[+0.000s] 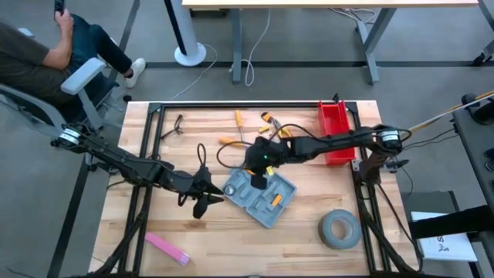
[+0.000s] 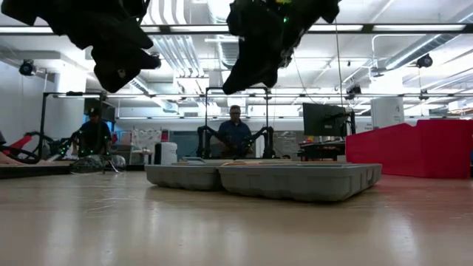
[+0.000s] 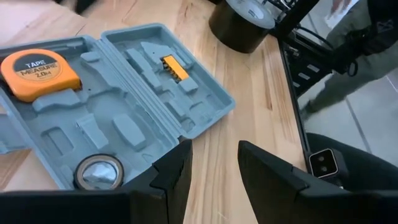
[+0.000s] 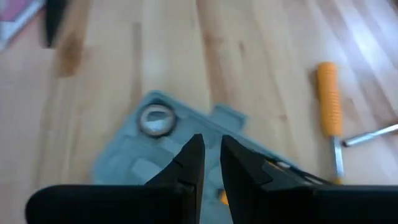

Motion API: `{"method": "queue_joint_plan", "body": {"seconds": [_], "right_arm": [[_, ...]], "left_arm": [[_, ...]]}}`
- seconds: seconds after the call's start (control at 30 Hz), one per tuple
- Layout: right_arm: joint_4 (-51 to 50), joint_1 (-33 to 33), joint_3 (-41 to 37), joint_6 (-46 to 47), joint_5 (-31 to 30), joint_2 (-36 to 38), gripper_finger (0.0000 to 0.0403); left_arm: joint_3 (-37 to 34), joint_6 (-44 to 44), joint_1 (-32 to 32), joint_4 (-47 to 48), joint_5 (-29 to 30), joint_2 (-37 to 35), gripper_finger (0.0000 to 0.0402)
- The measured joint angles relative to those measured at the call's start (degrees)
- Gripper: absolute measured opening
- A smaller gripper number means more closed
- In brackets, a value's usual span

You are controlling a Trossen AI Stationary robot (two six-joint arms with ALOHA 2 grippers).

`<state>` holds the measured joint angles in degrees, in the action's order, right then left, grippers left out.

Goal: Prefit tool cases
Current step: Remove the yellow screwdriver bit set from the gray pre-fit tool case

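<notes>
The blue-grey tool case (image 1: pixel 261 194) lies open, both halves flat on the wooden table, recesses facing up. In it sit an orange tape measure (image 3: pixel 40 71), a small tape roll (image 3: pixel 99 172) and a yellow piece (image 3: pixel 175 67). My right gripper (image 4: pixel 211 163) hangs above the case's far half (image 4: pixel 180 158), shut to a narrow slit with nothing in it. My left gripper (image 3: pixel 214 177) hovers just off the case's left end, open and empty, above the table. In the low view both grippers (image 2: pixel 118 63) (image 2: pixel 255 63) hang clear above the case (image 2: pixel 295 179).
A red bin (image 1: pixel 333 133) stands at the far right and a grey tape roll (image 1: pixel 340 229) at the near right. Orange-handled screwdrivers (image 1: pixel 240 123) (image 4: pixel 329 99) and pliers (image 1: pixel 173 128) lie along the far side. A pink strip (image 1: pixel 166 247) lies near left. A person sits beyond the far left corner.
</notes>
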<state>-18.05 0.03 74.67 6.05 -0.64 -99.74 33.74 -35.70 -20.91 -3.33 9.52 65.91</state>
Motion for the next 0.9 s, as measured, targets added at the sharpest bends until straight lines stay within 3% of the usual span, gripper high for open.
{"method": "queue_joint_plan", "body": {"seconds": [0.27, 0.5, 0.9], "right_arm": [[-0.2, 6.8, 0.0, 1.9, -1.0, 0.0, 0.0034], [-1.4, 13.1, 0.0, 4.8, -2.8, 0.0, 0.0035], [-15.5, 20.4, -0.1, 11.5, -8.5, 0.0, 0.0063]], "left_arm": [[0.9, -0.1, 0.0, 0.3, -0.4, 1.0, 0.0137], [4.8, 4.7, 0.0, 1.5, -4.9, 7.2, 0.0137], [12.4, 7.8, 0.8, 7.5, -5.8, 15.4, 0.0137]]}}
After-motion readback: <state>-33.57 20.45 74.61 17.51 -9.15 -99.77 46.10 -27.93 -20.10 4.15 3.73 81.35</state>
